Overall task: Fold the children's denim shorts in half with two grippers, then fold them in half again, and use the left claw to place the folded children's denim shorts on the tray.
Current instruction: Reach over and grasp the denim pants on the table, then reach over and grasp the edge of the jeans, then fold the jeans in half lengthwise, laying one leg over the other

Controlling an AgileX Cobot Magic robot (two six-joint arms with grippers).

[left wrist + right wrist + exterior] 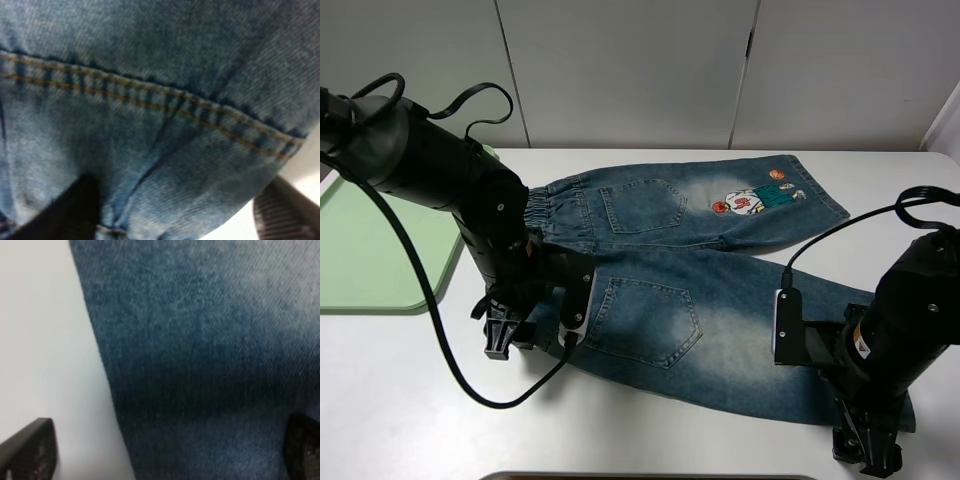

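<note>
Straddling the near waist corner of the children's denim shorts [750, 350] with the left claw [508, 335]: jaws parted, one finger [82, 210] over the cloth, the other off the edge above bare tabletop, gripping nothing. Same at the near leg hem with the right gripper [865, 450]: spread wide, one finger [30, 450] over the table, the other over denim, nothing pinched. Probably posed so as to bite both ends of the near edge together and carry it across for the first fold. Lying flat and unfolded across the middle of the table, back pockets [650, 320] up, cartoon patch [752, 197] on the far leg.

Backed by plain white wall panels [620, 70]. Resting on a smooth white table [400, 400]. Waiting at the left, apart from the shorts: the pale green tray [370, 250], nothing seen on it.
</note>
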